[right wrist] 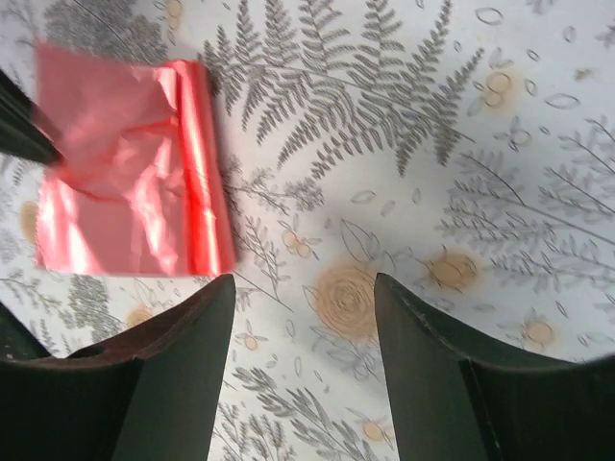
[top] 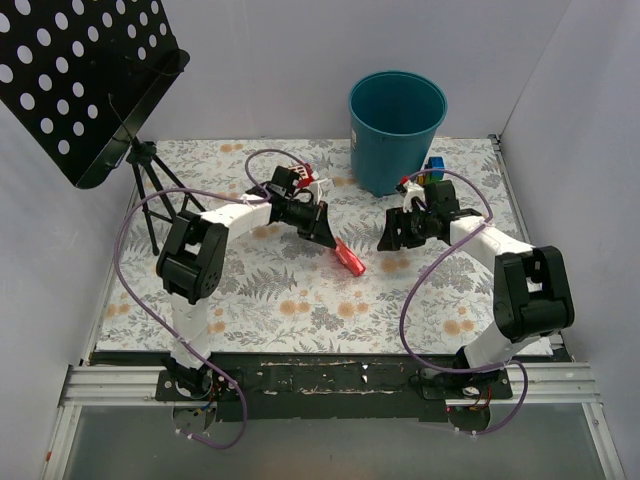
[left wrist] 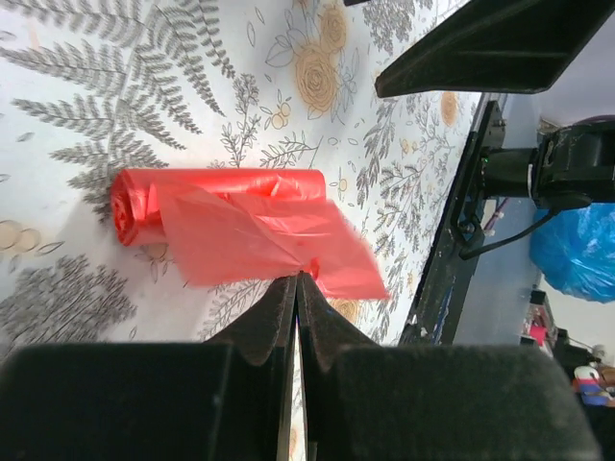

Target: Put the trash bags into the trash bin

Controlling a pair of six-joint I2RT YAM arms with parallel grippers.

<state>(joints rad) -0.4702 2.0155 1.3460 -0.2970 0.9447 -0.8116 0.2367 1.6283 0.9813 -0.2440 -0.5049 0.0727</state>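
Thin, glossy red-pink film of the trash bags (left wrist: 259, 230) pinched by the left fingers (left wrist: 298, 280), pressed tip to tip on 1 loose, crinkled flap. Remaining film wound into a tight cylinder, down on the fern-and-flower printed table (left wrist: 115, 86). Spread wide above bare table just beside that roll: the right fingers (right wrist: 303, 288), gripping nothing. Farther back, well apart from the roll and upright near the rear wall: the round, tapered teal trash bin (top: 397, 130) of smooth plastic.

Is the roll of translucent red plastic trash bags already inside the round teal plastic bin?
No, the roll lies on the floral tablecloth, in front of the bin and apart from it.
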